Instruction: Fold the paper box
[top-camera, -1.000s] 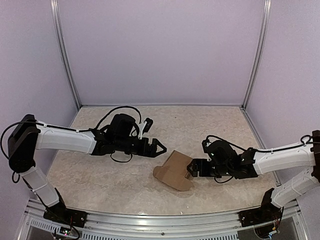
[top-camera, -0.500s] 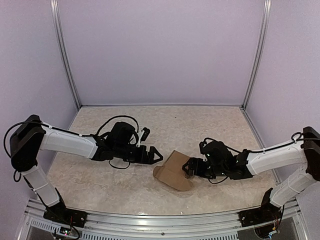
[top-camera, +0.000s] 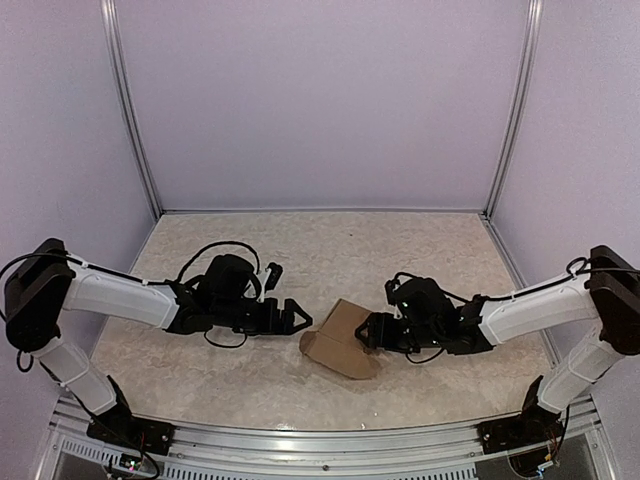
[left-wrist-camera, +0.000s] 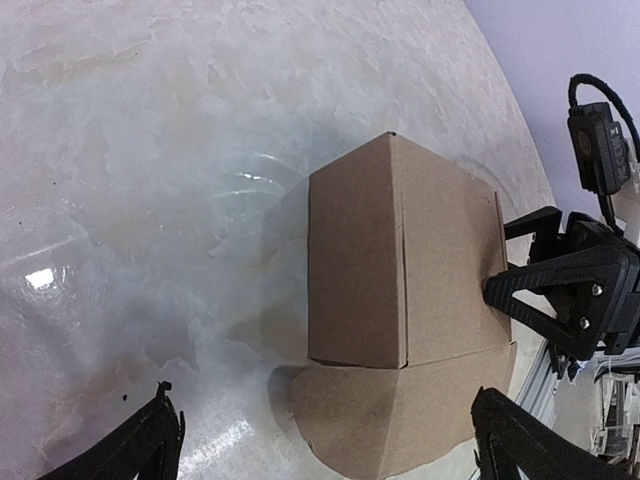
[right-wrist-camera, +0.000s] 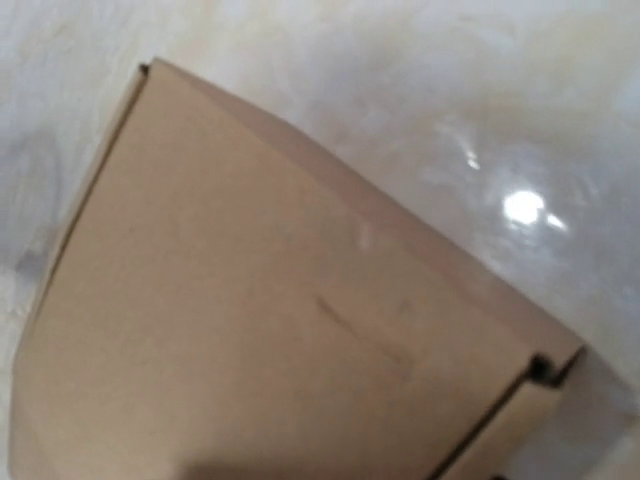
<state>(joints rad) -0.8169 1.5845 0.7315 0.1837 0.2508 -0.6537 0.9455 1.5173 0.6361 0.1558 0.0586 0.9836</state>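
Note:
The paper box (top-camera: 338, 346) is a brown cardboard piece, partly folded into a ridge with a rounded flap at its near end, lying mid-table. In the left wrist view the paper box (left-wrist-camera: 400, 290) lies just ahead of my left gripper (left-wrist-camera: 328, 445), which is open wide with its fingertips either side of the flap. My left gripper (top-camera: 300, 318) sits at the box's left edge. My right gripper (top-camera: 368, 331) is at the box's right edge; its fingers (left-wrist-camera: 530, 285) stand apart against the cardboard. The right wrist view is filled by the paper box (right-wrist-camera: 250, 330), with no fingers showing.
The marbled tabletop (top-camera: 400, 250) is enclosed by lilac walls with metal posts (top-camera: 128, 130) at the back corners. A metal rail (top-camera: 300, 442) runs along the near edge. A black cable (top-camera: 225, 250) loops over the left arm.
The right arm has closed in on the box. The left gripper dropped down and slightly left, the right gripper pushed left, and the box slid slightly left.

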